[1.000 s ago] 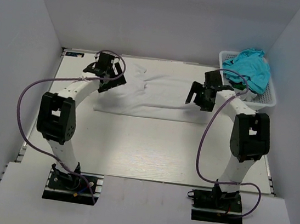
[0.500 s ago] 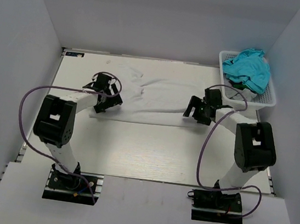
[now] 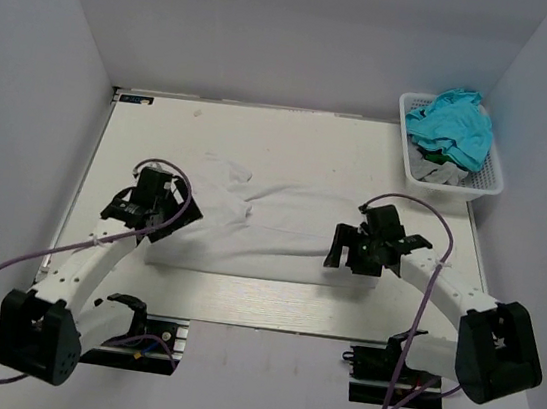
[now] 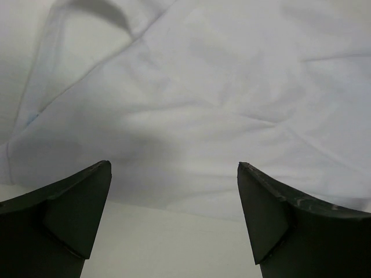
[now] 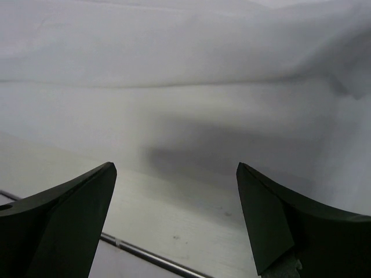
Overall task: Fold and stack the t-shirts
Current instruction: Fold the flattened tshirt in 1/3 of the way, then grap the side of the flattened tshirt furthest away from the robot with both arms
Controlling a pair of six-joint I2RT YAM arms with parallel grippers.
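Seen from above, the white t-shirt point(image 3: 270, 232) lies spread across the table point(image 3: 291, 146), nearer its near edge than its far one. The left gripper point(image 3: 163, 218) is at the shirt's left end and the right gripper point(image 3: 345, 250) at its right end. A basket point(image 3: 457, 188) of teal cloth point(image 3: 452, 125) sits at the far right corner. In the left wrist view the left gripper point(image 4: 174, 168) is spread wide and empty above the shirt's hem, where bare table begins. In the right wrist view the right gripper point(image 5: 174, 168) is likewise wide apart and holds nothing, with cloth just ahead. The shirt looks thin and limp, so it should be light but will sag and crease. Pinching an edge or corner at each end seems best.
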